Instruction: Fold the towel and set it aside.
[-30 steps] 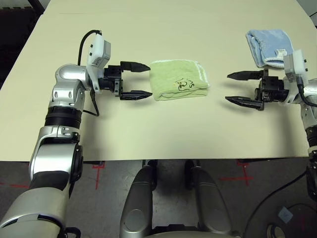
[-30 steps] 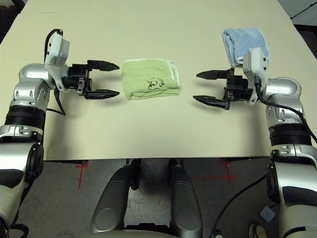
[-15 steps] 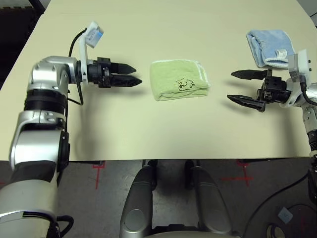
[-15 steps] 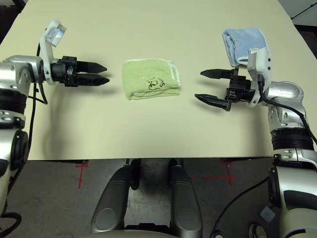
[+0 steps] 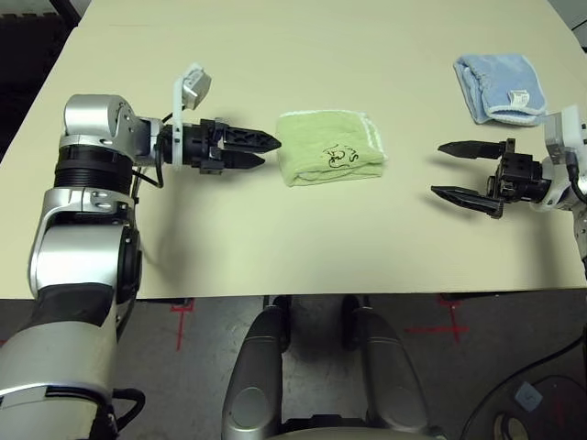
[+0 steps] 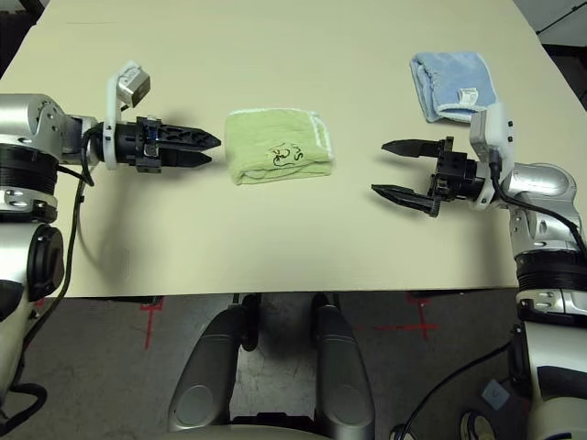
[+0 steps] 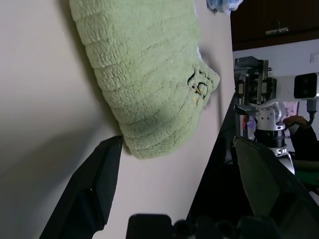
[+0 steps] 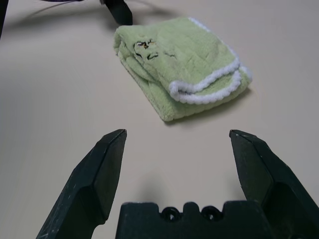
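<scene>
Pale cream and smooth, the table [image 5: 303, 238] spreads matte and flat under both arms, with dark floor marked by red tape crosses below its near edge. Near the table's middle lies the towel [image 5: 330, 147], a light green terry cloth folded into a thick, soft-cornered rectangle; its looped pile shows in ribbed rows in the left wrist view, a white scalloped stitched edging runs along the end facing the robot's right, and a small dark embroidered drawing sits on its upper face. The left claw [image 5: 266, 151] lies low and roughly level just beside the towel's left end, apart from it, its two black tapered fingers spread wide as the left wrist view shows, with nothing between them. The right claw [image 5: 449, 170] hovers well to the right of the towel, pointing back toward it, its angular black fingers likewise parted wide and empty. Silver, jointed forearm casings [image 5: 92, 165] with black ribbed collars carry each wrist, and a white camera block [image 5: 193, 90] stands above the left one. Toward the far right corner rests a smaller light blue towel [image 5: 500, 87], fluffy and folded, with a white tag on it.
</scene>
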Controlling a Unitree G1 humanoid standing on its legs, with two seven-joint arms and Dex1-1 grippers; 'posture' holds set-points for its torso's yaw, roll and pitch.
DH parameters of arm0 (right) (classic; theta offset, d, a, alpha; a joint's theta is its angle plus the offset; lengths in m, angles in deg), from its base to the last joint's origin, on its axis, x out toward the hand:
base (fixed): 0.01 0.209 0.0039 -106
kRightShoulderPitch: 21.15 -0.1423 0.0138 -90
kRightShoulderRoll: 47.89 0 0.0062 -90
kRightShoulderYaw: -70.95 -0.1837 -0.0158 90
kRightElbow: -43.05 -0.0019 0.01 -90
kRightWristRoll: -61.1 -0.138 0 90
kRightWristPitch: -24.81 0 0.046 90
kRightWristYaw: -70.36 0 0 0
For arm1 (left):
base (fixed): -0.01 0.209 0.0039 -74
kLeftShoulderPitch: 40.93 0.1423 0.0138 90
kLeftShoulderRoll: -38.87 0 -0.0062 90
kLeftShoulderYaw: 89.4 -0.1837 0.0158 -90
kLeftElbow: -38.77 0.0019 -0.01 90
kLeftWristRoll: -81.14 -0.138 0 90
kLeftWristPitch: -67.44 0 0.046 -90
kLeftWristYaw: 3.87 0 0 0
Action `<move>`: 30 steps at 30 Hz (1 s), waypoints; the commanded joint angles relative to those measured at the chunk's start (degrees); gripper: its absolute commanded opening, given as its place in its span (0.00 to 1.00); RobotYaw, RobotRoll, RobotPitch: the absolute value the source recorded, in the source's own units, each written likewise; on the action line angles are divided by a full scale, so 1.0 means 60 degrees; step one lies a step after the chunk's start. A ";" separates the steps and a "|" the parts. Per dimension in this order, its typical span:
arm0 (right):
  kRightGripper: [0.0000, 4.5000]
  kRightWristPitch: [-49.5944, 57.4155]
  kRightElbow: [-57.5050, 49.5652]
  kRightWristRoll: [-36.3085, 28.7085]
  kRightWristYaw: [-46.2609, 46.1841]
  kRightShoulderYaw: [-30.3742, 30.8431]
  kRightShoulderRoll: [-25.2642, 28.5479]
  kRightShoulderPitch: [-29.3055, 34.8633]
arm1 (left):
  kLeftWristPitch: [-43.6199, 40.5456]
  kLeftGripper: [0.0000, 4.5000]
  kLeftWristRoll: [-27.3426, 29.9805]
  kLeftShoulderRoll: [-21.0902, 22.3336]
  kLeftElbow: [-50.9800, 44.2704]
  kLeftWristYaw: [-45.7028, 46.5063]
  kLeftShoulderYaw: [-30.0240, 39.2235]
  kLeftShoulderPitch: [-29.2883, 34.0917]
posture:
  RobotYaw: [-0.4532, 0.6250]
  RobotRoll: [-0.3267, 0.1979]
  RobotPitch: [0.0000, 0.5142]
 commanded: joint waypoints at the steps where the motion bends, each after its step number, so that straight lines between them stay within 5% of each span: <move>1: 1.00 0.0178 -0.0367 -0.0124 -0.0096 -0.0179 0.0151 0.0212 | -0.0225 1.00 0.0245 -0.0240 0.0117 0.0646 0.0246 -0.0086 | 0.45 0.62 0.62; 16: 1.00 0.0411 -0.0828 -0.0173 -0.0472 -0.0082 0.0049 0.0149 | 0.1087 1.00 0.0273 -0.2052 0.0990 0.2887 0.1015 -0.0340 | 0.45 0.62 0.60; 20: 1.00 0.0503 -0.1065 -0.0192 -0.0578 -0.0117 0.0073 0.0264 | 0.1374 0.79 0.0311 -0.2313 0.1244 0.3288 0.1185 -0.0510 | 0.44 0.62 0.60; 28: 1.00 0.0702 -0.1437 -0.0210 -0.0806 -0.0163 0.0121 0.0426 | 0.1539 0.10 0.0294 -0.2378 0.1270 0.3522 0.1049 -0.0483 | 0.44 0.62 0.59; 30: 1.00 0.0660 -0.1326 -0.0190 -0.0789 -0.0173 0.0135 0.0400 | 0.1599 0.01 0.0307 -0.2336 0.1301 0.3575 0.1114 -0.0491 | 0.44 0.62 0.59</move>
